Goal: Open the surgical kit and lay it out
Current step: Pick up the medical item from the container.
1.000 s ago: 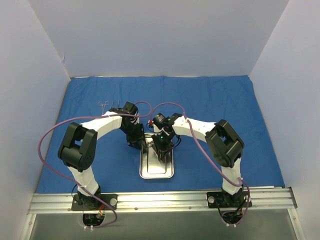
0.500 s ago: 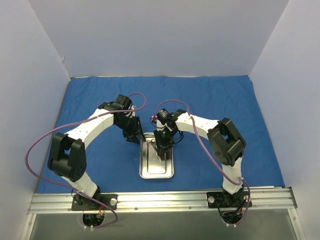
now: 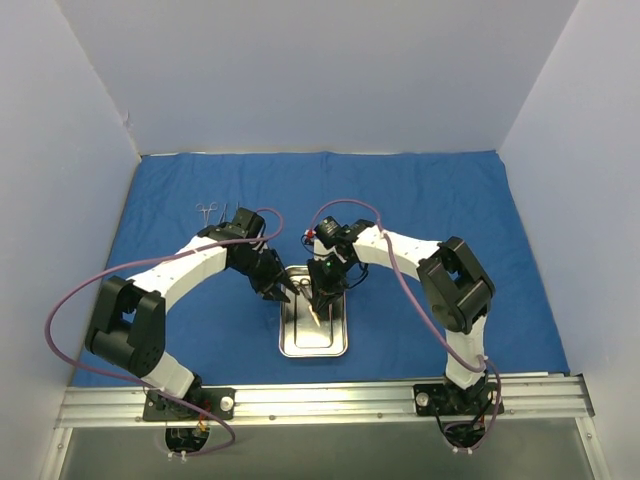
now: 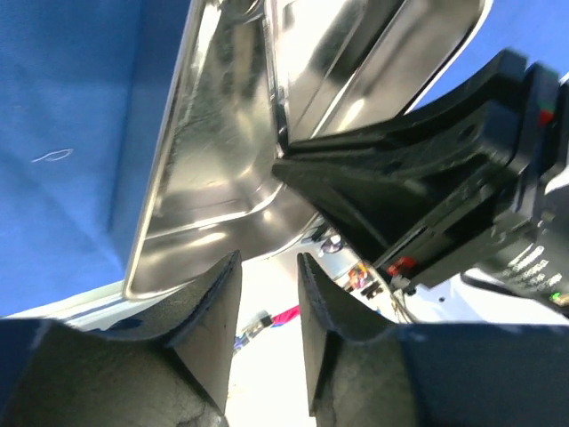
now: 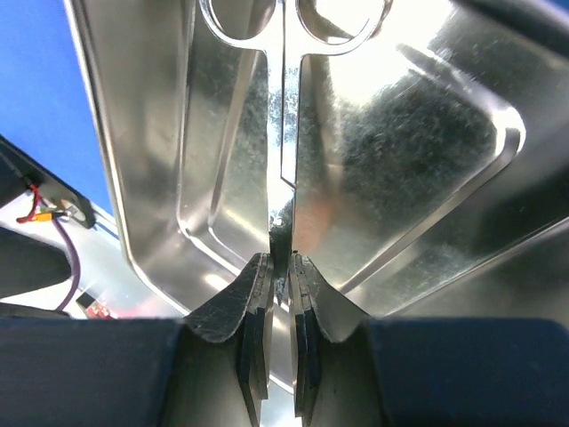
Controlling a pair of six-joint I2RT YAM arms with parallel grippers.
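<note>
The blue cloth wrap point(image 3: 420, 210) lies spread flat over the table. The steel tray point(image 3: 340, 345) sits on it at the near middle. My right gripper point(image 3: 321, 297) hangs over the tray, shut on the tip end of a pair of metal scissors point(image 5: 283, 133). Their ring handles point away from me, over the tray floor point(image 5: 427, 133). My left gripper point(image 3: 287, 290) is at the tray's far-left corner, open with nothing between its fingers point(image 4: 213, 311). The tray wall point(image 4: 213, 160) and the right gripper's black body point(image 4: 427, 178) fill its view. Three more instruments point(image 3: 207, 210) lie on the cloth at the far left.
White walls enclose the cloth at the back and both sides. The metal rail point(image 3: 320, 400) holding the arm bases runs along the near edge. Purple cables point(image 3: 70, 290) loop out from both arms.
My left arm drew back from the tray and then came forward to its far-left corner, its jaws narrowing a little. The right gripper stays shut on the scissors, shifted slightly.
</note>
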